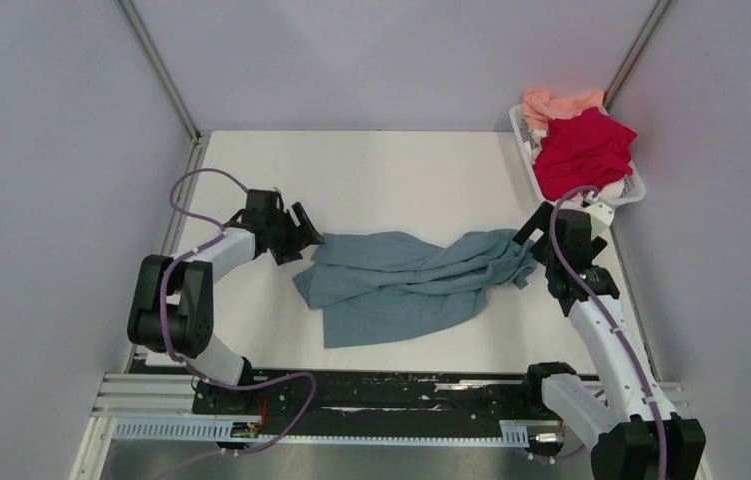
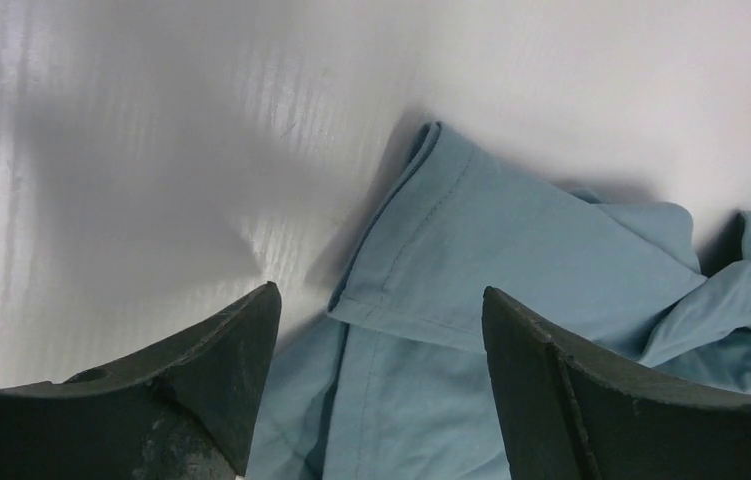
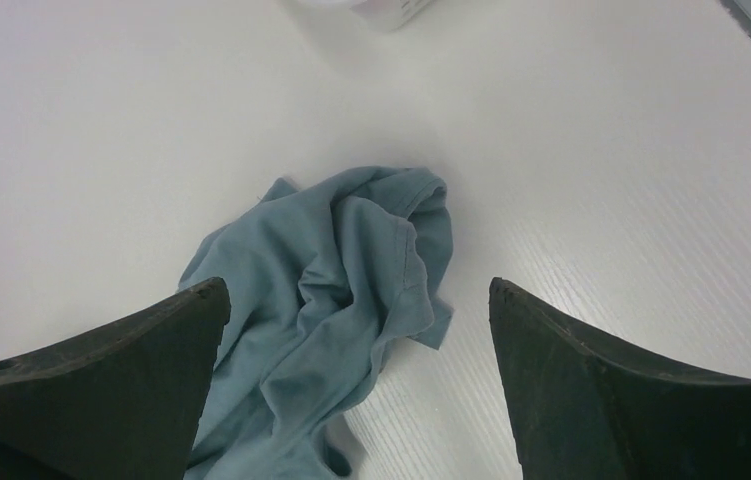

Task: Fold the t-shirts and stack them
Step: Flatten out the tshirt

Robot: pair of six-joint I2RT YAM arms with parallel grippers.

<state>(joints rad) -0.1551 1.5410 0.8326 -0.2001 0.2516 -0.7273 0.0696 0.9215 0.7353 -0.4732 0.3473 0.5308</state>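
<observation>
Two grippers flank the teal tee [image 1: 401, 285], which lies rumpled across the middle of the table [image 1: 391, 170]. Your left gripper [image 2: 381, 310] hangs with jaws apart over a hemmed edge at the shirt's left end, nothing clamped. Your right gripper [image 3: 359, 290] stands wide open above the bunched right end, with the cloth lying loose below it. Bare tabletop runs beyond the shirt to the far edge. Far right corner: the white basket [image 1: 523, 135] holds the red tee [image 1: 583, 150] and the pink tee [image 1: 551, 103], heaped above its rim.
</observation>
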